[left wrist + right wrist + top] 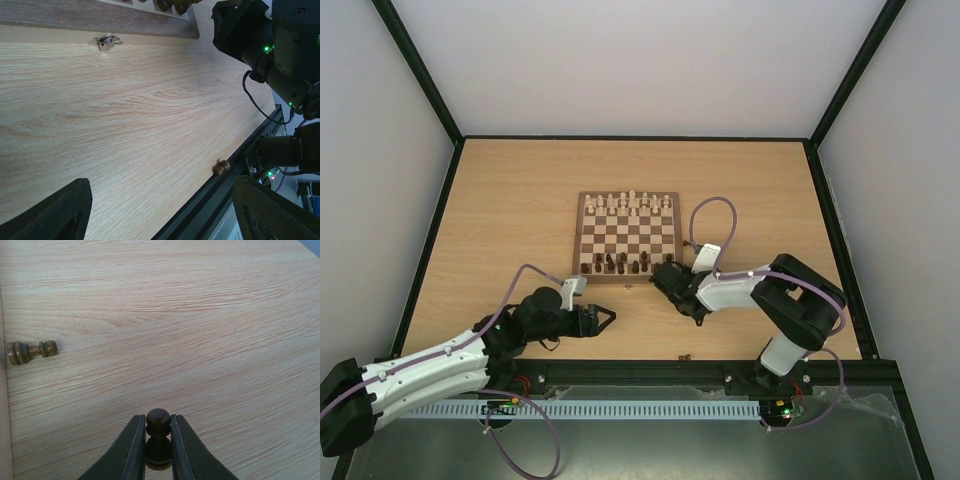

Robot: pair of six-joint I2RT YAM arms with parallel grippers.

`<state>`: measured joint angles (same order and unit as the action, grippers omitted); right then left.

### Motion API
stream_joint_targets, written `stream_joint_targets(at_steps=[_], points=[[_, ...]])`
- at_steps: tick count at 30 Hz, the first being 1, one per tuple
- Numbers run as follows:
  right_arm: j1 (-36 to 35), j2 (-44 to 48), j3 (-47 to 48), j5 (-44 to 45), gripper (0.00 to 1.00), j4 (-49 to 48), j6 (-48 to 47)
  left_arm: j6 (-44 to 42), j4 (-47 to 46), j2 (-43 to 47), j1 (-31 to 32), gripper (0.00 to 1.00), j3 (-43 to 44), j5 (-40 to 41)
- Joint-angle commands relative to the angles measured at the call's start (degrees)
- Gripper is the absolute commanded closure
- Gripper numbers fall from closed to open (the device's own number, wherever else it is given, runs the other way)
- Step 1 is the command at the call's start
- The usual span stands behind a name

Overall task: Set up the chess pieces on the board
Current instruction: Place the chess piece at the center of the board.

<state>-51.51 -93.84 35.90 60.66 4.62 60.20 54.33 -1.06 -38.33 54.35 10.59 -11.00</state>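
The right claw (158,418) is pinched narrow on a dark pawn (158,422). Its two fingers press the piece just below the round head, so the pawn hangs upright and could be set down on its base without tipping. In the overhead view this claw sits over the counter (500,230) just off the near right corner of the board (586,236), a short reach from the near rows where the dark pieces (615,263) belong. Those rows are only partly filled, while the cream pieces (632,203) stand lined up along the far side. My guess is that the pawn is headed for one of the empty near squares. The left claw (605,318) holds nothing. Its fingers (60,215) are spread wide and low over bare wood in front of the board, facing a fallen pawn (221,166) that lies on its side right by the black rail (200,205) at the counter's near edge. That wide spread suits a piece lying flat, and it looks like a likely next pickup. The right wrist view also shows a pawn on its side, but a different one, beside the board's right edge.
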Motion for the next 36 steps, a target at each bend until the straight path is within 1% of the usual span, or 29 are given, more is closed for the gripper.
stream_joint_targets(at_steps=[1, 11, 22, 27, 30, 33, 36], points=[[0.8, -1.9, -0.6, 3.3, 0.86, -3.6, 1.3, -1.2, -1.9, -0.2, -0.1, 0.20, 1.9, -0.6], [2.1, -1.5, -4.3, -1.4, 0.82, -11.3, -0.5, -1.2, -2.1, -0.1, -0.1, 0.20, 1.9, -0.6], [2.2, 0.0, -6.6, -4.5, 0.78, -13.6, -1.2, -1.0, -2.1, -0.2, -0.1, 0.20, 2.0, -0.6], [2.2, 4.5, -8.4, -6.9, 0.77, -13.8, -2.3, -1.1, -2.1, -0.2, -0.1, 0.21, 2.1, -0.7], [2.4, 9.4, -9.0, -9.5, 0.70, -13.0, -5.0, -1.1, -2.2, -0.5, -0.1, 0.21, 2.1, -0.7], [4.4, 14.7, -8.6, -14.5, 0.64, -10.4, -7.8, -1.2, -2.3, -0.6, -0.1, 0.21, 2.2, -0.8], [9.4, 18.4, -6.7, -22.5, 0.62, -6.2, -11.0, -1.2, -2.4, -0.8, -0.1, 0.21, 2.2, -0.9]])
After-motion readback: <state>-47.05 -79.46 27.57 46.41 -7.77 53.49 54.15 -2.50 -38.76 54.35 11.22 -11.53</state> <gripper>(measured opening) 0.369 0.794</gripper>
